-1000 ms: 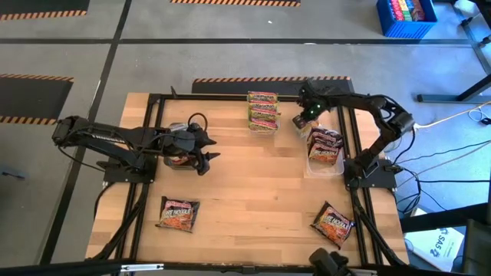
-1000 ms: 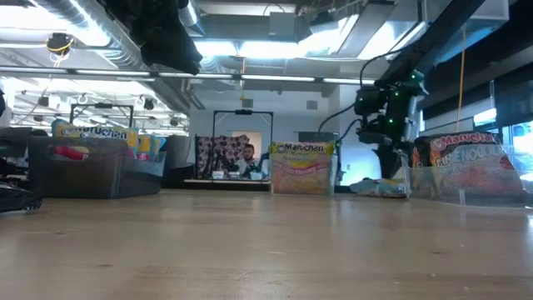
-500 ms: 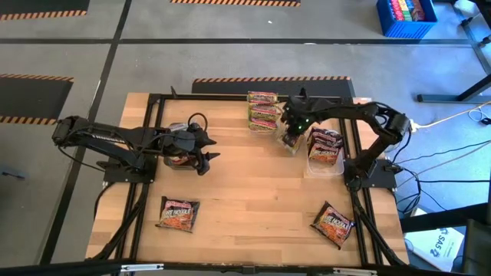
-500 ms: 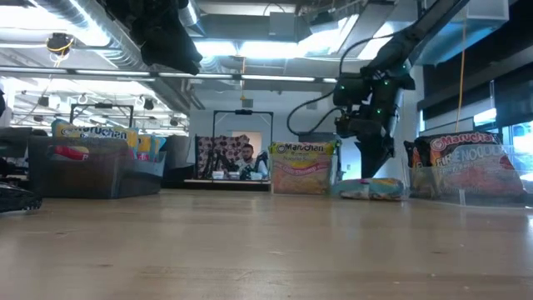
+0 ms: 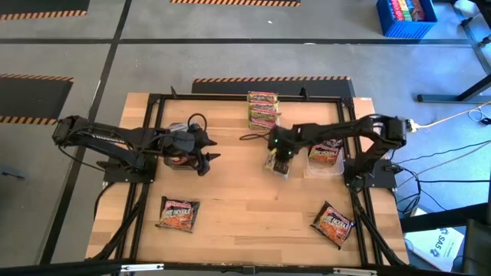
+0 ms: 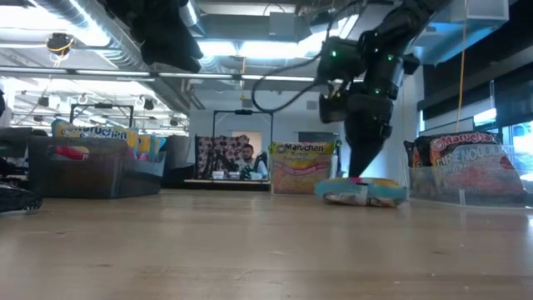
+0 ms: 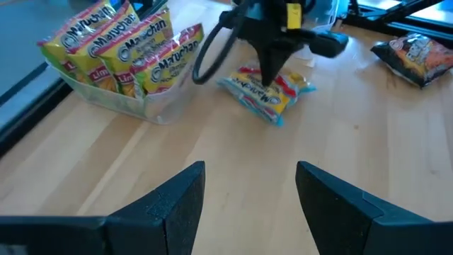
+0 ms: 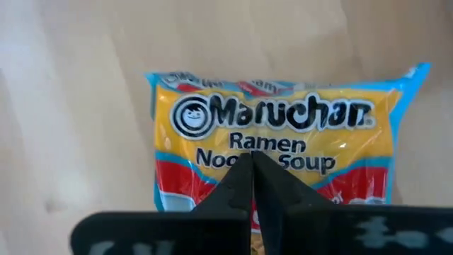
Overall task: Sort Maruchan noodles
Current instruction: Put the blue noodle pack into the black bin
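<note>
High view: the right gripper [image 5: 278, 156] reaches out over the middle of the wooden counter [image 5: 245, 199], directly above a yellow ramen packet [image 5: 277, 162] with blue ends that it holds flat. The left gripper [image 5: 205, 146] hangs over the counter's left side, well apart from that packet, its fingers spread with nothing between them. Two dark packets [image 5: 179, 214] lie nearer the front edge, left and right.

Low view: the right gripper points straight down, its tips at the top of the packet [image 6: 361, 191].

Left wrist view: the left fingers [image 7: 177, 205] stand apart, empty; the packet [image 7: 265, 92] is beyond them beside a clear tub [image 7: 134, 103] of yellow packets.

Right wrist view: the right fingers [image 8: 241, 191] are pressed together, tips against the packet's [image 8: 276, 127] printed face, pinching the packet.
</note>
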Robot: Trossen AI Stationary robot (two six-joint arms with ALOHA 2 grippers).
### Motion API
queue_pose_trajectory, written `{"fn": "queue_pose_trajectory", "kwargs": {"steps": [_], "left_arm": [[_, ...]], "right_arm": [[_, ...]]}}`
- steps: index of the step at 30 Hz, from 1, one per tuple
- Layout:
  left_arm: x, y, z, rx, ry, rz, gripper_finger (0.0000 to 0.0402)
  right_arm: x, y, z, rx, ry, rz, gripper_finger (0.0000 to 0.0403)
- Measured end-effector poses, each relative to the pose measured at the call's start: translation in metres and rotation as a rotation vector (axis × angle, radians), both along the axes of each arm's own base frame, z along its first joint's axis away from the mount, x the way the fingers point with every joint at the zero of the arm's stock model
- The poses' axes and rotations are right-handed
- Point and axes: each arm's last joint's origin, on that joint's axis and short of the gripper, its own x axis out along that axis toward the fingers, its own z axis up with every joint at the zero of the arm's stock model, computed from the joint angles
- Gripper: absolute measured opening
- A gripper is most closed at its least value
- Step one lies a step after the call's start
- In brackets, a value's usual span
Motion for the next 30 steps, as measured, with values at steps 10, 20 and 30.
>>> {"fn": "queue_pose_trajectory", "kwargs": {"steps": [10,20,30], "left_arm": [[0.023,-0.018,-0.016,-0.039,0.003,-0.039,0.0216],[0.066,-0.036,-0.064,-0.082,0.055,-0.031,0.0216],[0.107,-0.045,-0.105,-0.130,-0.064,-0.087,0.0216]], "right_arm": [[0.037,0.036,-0.014,-0.082,-0.205,0.087,0.0001],[0.052,0.032,-0.010,-0.198,-0.356,0.046,0.0001],[0.011,0.029,0.034,-0.388,-0.196,-0.007,0.0001]]}}
